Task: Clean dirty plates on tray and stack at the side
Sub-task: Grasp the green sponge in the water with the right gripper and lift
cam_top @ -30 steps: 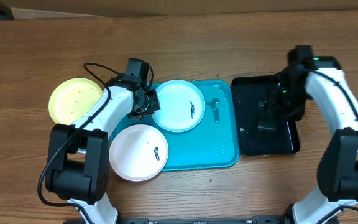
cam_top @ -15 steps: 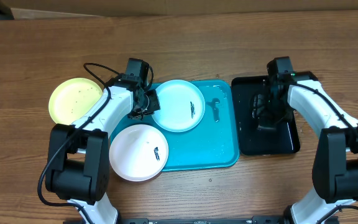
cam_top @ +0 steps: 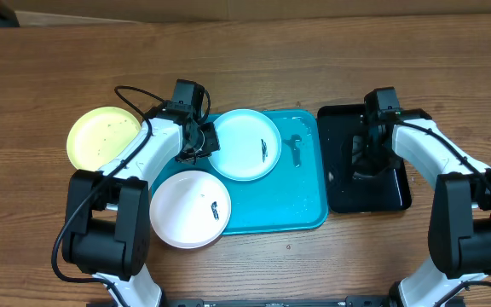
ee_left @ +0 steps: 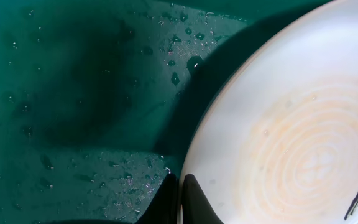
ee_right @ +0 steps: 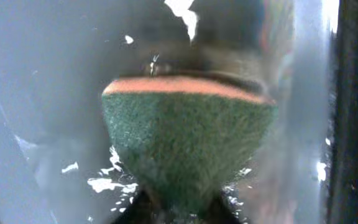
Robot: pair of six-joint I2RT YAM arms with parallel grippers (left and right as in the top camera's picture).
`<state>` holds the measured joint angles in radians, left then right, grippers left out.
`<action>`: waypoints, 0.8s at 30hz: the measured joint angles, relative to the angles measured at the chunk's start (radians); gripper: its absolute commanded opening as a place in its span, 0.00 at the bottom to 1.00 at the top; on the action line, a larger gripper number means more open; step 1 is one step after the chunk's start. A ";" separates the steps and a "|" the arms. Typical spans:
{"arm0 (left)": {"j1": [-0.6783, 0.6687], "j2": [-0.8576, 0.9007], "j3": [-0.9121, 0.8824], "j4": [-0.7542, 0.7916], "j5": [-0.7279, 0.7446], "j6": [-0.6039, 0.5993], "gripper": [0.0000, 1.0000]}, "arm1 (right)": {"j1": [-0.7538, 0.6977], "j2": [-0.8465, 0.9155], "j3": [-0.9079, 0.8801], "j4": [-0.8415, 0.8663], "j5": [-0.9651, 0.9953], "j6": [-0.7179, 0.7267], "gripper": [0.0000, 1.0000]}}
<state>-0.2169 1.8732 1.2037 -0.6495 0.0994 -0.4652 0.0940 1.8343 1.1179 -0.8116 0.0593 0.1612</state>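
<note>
Since the earlier frame the right gripper (cam_top: 367, 160) has shifted inward over the black tray (cam_top: 399, 194), and its fingers now pinch the green sponge (ee_right: 185, 149). Nothing else has moved. The left gripper (ee_left: 180, 194) stays clamped on the left rim of the pale blue plate (cam_top: 244, 145) at the far-left corner of the turquoise tray (cam_top: 301, 200). The white plate (cam_top: 190, 207) overhangs the tray's near-left corner, and the yellow-green plate (cam_top: 102, 136) lies on the table (cam_top: 314, 51) beyond its left edge.
</note>
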 measured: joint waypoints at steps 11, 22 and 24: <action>0.000 0.000 0.000 0.024 -0.029 -0.004 0.09 | 0.000 0.000 0.010 -0.026 0.000 -0.005 0.04; 0.000 0.011 0.000 0.026 -0.035 -0.005 0.08 | 0.000 0.000 0.027 -0.030 0.000 -0.005 0.04; 0.000 0.028 0.000 0.028 -0.035 -0.002 0.04 | 0.000 0.000 0.027 -0.030 0.000 -0.004 0.04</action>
<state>-0.2165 1.9015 1.2037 -0.6212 0.0643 -0.4667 0.0940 1.8343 1.1446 -0.8417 0.0593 0.1570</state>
